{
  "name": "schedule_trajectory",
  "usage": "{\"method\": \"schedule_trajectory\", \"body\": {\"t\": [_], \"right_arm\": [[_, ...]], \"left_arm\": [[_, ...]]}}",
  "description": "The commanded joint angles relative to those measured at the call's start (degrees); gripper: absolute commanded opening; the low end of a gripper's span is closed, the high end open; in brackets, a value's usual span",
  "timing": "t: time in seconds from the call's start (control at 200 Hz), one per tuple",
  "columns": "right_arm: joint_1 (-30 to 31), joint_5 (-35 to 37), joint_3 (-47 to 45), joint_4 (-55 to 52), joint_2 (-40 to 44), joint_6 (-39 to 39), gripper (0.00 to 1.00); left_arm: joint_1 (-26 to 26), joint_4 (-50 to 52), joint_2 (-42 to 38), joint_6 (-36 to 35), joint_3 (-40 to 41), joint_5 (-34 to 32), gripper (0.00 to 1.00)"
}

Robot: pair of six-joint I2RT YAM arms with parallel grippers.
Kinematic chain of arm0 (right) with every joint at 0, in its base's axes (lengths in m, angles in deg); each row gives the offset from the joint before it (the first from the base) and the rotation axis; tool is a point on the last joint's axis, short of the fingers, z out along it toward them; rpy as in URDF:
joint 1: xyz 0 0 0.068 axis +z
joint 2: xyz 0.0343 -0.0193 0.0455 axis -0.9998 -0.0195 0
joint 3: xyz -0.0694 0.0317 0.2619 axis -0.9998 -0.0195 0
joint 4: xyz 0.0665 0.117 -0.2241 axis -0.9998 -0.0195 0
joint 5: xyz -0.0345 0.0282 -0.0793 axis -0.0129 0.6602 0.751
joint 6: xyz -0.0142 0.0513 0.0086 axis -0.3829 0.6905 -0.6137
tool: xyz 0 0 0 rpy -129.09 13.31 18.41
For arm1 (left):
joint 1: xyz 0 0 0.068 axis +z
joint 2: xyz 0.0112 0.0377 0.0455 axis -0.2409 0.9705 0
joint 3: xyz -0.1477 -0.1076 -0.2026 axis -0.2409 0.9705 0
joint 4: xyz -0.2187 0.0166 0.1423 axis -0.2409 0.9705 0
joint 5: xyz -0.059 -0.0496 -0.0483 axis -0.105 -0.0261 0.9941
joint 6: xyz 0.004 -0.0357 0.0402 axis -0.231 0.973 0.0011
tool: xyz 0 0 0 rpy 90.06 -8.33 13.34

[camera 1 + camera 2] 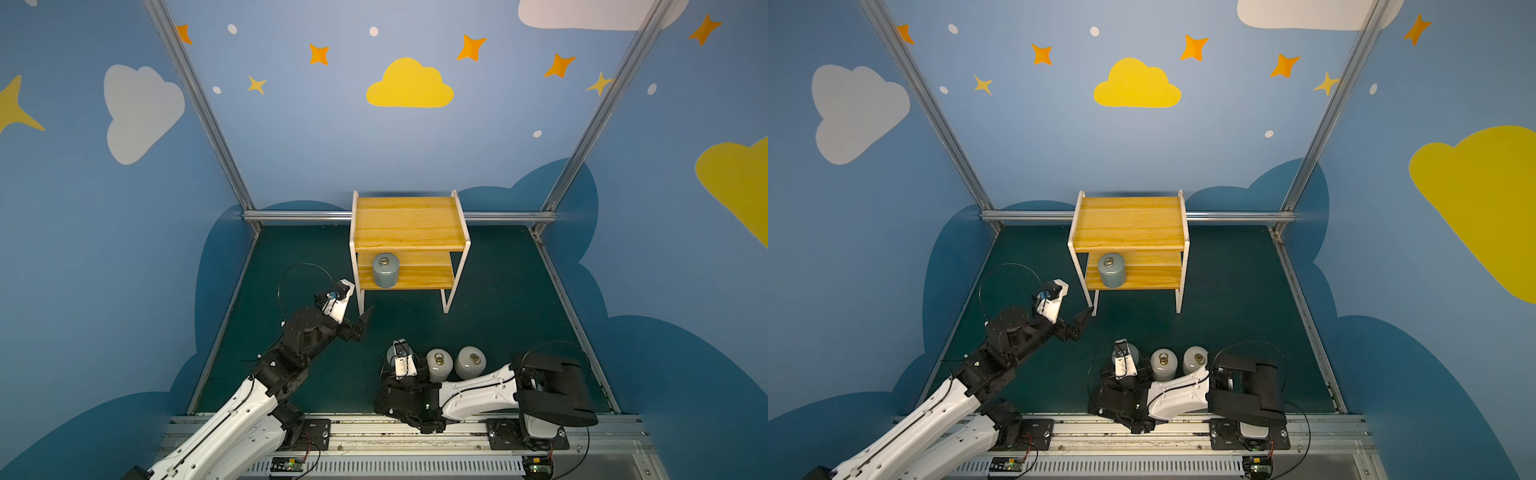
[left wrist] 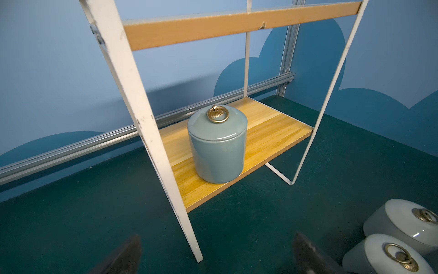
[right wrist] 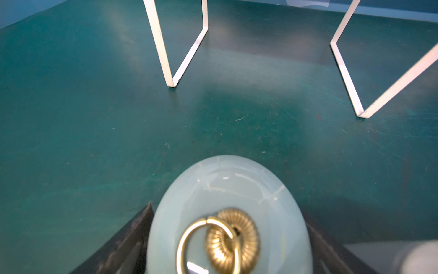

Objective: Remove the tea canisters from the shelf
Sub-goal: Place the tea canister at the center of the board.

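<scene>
One grey-blue tea canister (image 1: 385, 271) (image 2: 216, 147) stands upright on the left part of the lower board of the shelf (image 1: 409, 224); the top board is bare. My left gripper (image 1: 360, 324) (image 2: 218, 256) hovers open and empty by the shelf's front left leg. Another grey-blue canister (image 1: 1133, 352) (image 3: 227, 189) stands on the green table at the front. My right gripper (image 3: 228, 237) has a finger close along each of its sides; whether they press it does not show. Two white canisters (image 1: 439, 365) (image 1: 469, 362) stand just right of it.
The shelf's white legs (image 3: 166, 59) stand on the mat just beyond the right gripper. Blue walls with aluminium posts (image 1: 208, 124) close in the back and both sides. The arms' mounting rail (image 1: 374, 436) runs along the front edge.
</scene>
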Motion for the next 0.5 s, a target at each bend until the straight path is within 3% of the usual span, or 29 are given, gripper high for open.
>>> {"method": "schedule_trajectory", "body": {"t": [0.0, 0.491], "right_arm": [[0.4, 1.4, -0.8, 1.2, 1.8, -1.6, 0.91], [-0.7, 0.5, -2.5, 10.0, 6.9, -13.1, 0.91]], "left_arm": [[0.2, -0.5, -0.8, -0.1, 0.5, 1.0, 1.0], [0.2, 0.0, -1.5, 0.4, 0.6, 1.6, 1.0]]}}
